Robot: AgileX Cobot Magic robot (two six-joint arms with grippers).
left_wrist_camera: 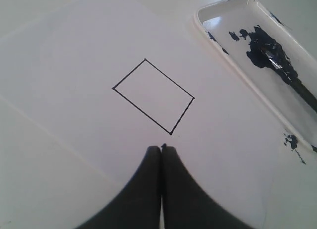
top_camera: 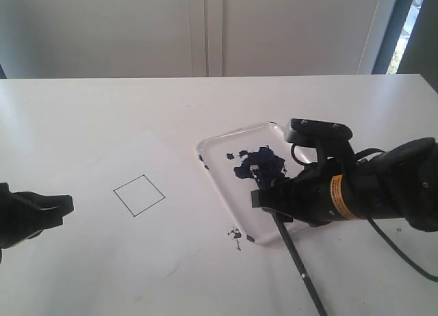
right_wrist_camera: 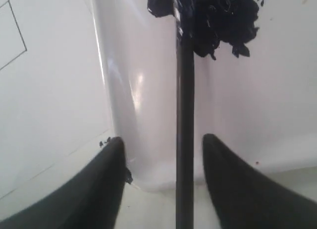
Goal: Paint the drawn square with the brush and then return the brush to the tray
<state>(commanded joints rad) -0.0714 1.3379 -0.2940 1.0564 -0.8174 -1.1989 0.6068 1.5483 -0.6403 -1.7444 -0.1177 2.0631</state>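
Evidently pickup is in hand: the long thin black brush lies in the glossy white rectangular tray, centre-right, between the right gripper's spread jaws (left gripper clenched, empty). The pen-drawn square, left-centre, is unpainted; next, close on the brush.

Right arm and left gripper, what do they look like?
The right arm is black, with a yellow-orange label band, a camera bracket on top and a black cable running off. The left gripper and right gripper have smooth, tapered black fingers.
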